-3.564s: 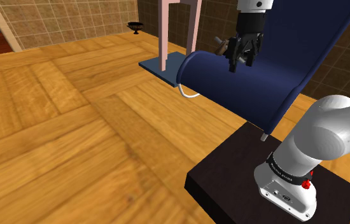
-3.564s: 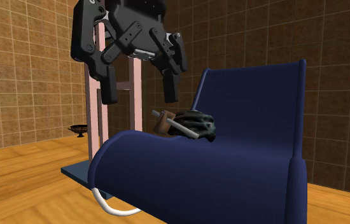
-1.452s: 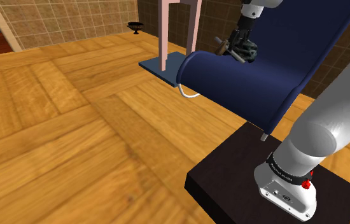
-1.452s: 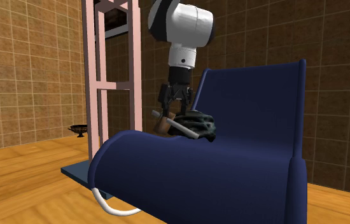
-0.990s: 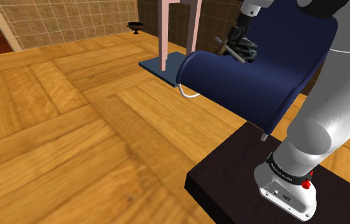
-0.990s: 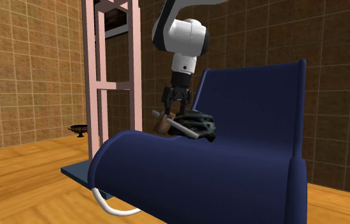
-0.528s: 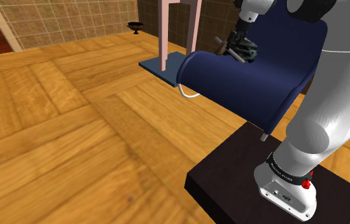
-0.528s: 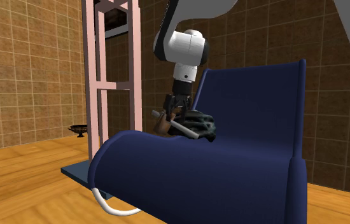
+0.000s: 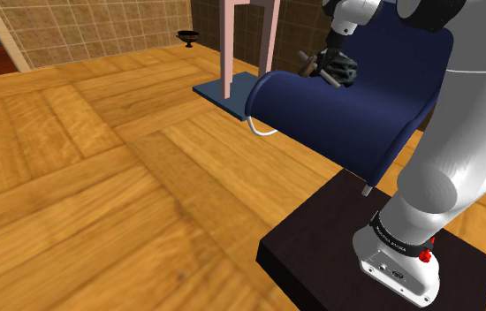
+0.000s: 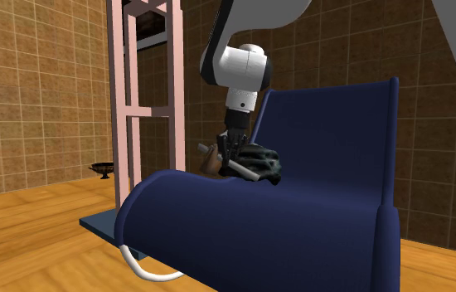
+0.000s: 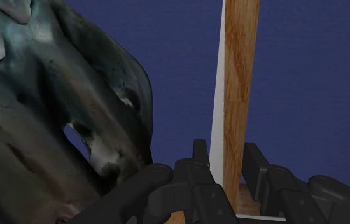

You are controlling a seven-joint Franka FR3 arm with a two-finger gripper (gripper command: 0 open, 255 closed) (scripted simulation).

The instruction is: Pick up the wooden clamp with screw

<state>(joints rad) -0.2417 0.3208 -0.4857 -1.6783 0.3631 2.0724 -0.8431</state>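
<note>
gripper closed narrow on the wooden clamp — fingers press both sides of its wood bar. Clamp lies on the blue chair seat, a dark mottled lump just beside it. Behind the chair — pink frame, then brown tiled wall

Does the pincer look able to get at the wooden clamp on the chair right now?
Probably yes. The pincer sits right at the wooden clamp on the blue chair, with the clamp's bar in line with it. The dark lumpy object lies beside the bar, not across it.
</note>
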